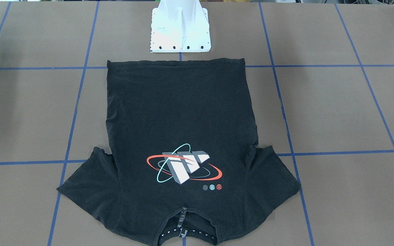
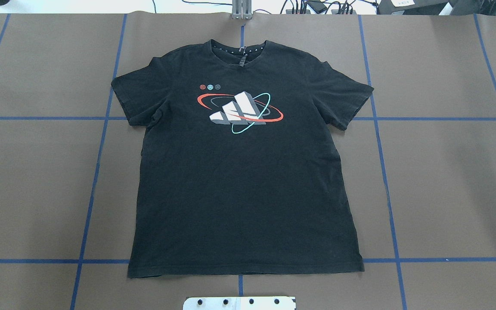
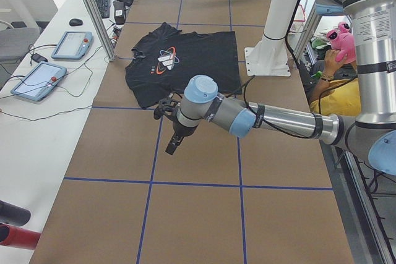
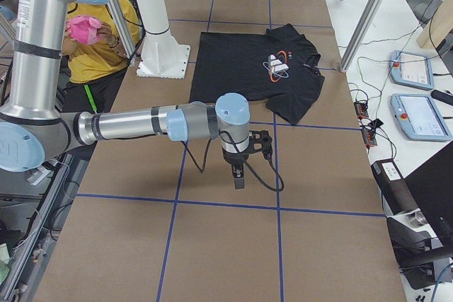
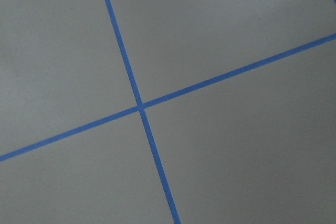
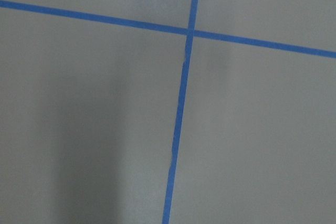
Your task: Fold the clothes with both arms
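The black T-shirt [image 2: 243, 181] lies flat and spread out on the brown table, graphic side up. Its collar is at the far edge and its hem is near the pedestal. It also shows in the front view [image 1: 180, 119] and in both side views [image 3: 185, 66] [image 4: 248, 72]. My left gripper [image 3: 173, 146] hangs above bare table, well off the shirt's left side. My right gripper [image 4: 238, 178] hangs above bare table off the shirt's right side. Both show only in the side views, so I cannot tell whether they are open or shut. The wrist views show only table and tape lines.
The white mounting pedestal [image 1: 180, 30] stands just behind the shirt's hem. Blue tape lines [image 2: 97, 172] grid the brown table. Control tablets [image 3: 37, 78] lie on the bench beyond the far edge. A person in yellow [image 4: 92, 47] sits behind the robot.
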You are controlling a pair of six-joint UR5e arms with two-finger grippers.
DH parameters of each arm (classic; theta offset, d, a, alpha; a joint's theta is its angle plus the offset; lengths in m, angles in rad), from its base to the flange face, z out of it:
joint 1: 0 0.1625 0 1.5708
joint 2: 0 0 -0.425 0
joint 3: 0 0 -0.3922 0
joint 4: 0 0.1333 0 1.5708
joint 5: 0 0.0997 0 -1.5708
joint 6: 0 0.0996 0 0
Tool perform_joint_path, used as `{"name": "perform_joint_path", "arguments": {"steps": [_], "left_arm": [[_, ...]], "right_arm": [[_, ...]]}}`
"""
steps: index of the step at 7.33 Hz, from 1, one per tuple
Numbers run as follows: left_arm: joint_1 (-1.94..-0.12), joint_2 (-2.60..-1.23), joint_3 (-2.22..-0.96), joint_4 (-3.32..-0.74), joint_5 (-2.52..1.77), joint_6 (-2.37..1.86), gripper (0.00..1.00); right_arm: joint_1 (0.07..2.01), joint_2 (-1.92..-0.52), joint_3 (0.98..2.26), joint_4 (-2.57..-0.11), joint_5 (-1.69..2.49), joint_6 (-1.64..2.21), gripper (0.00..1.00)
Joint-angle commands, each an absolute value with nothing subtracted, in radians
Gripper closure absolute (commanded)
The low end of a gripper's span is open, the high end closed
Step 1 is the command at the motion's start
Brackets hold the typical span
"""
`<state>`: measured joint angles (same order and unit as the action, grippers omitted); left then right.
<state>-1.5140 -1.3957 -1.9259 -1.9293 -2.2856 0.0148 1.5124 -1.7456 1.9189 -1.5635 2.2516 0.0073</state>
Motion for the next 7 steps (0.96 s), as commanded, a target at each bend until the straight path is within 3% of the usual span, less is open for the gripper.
{"name": "perform_joint_path", "arguments": {"steps": [1, 4, 7], "left_arm": [[-1.514, -1.532, -1.881, -1.986, -2.283, 0.014, 0.00], [-1.484, -1.829, -1.665, -2.072, -2.286, -0.021, 0.00], [-1.285, -1.874, -1.588, -2.325, -2.276, -0.353, 0.00]], "right_arm": [[1.511, -1.636, 1.875, -1.566, 2.253, 0.023, 0.00], [1.508, -1.464, 1.765, -1.566, 2.290, 0.067, 0.00], [1.419, -1.332, 1.675, -1.517, 2.330, 0.163, 0.00]]}}
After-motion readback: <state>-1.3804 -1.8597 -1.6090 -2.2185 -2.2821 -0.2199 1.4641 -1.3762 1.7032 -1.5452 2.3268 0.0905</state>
